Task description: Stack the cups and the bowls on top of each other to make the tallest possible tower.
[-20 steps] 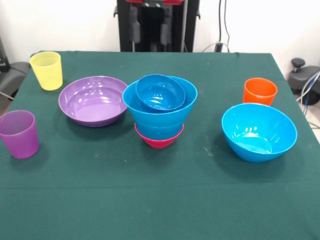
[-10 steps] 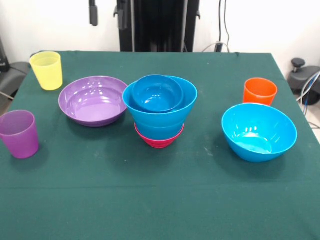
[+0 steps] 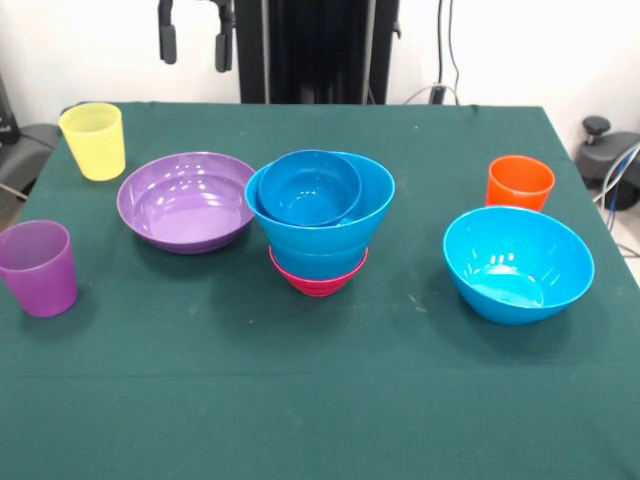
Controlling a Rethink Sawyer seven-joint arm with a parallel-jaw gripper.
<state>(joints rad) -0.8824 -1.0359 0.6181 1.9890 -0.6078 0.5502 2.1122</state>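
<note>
Bowls nested into a short tower (image 3: 320, 225) stand at the middle of the dark green cloth-covered table (image 3: 320, 400), and every place below is given from that tower. Its widest member is a glossy blue plastic bowl (image 3: 375, 205) that sits on a second blue bowl, of which only a band of wall shows beneath it. Under both is a small glossy magenta plastic bowl (image 3: 318, 280), resting on the cloth. Inside the wide blue bowl lies a smaller darker blue bowl (image 3: 310, 187), tilted and leaning toward the picture's left rim.

A large round blue plastic bowl (image 3: 518, 263) sits alone on the cloth well to the right of the tower and a little nearer the camera. A wide shallow purple plastic bowl (image 3: 186, 200) sits just beside the tower on its left, upright, very close to it.

A translucent purple tapered plastic cup (image 3: 39, 268) stands upright far left of the tower, near the table's left edge. A translucent yellow tapered cup (image 3: 94, 141) stands upright left and farther back, beyond the purple bowl. An opaque orange cup (image 3: 520, 183) stands right of the tower, just behind the lone blue bowl.

The robot's black gripper (image 3: 195, 42) hangs at the picture's top, behind and left of the tower, its two fingers apart and holding nothing.
</note>
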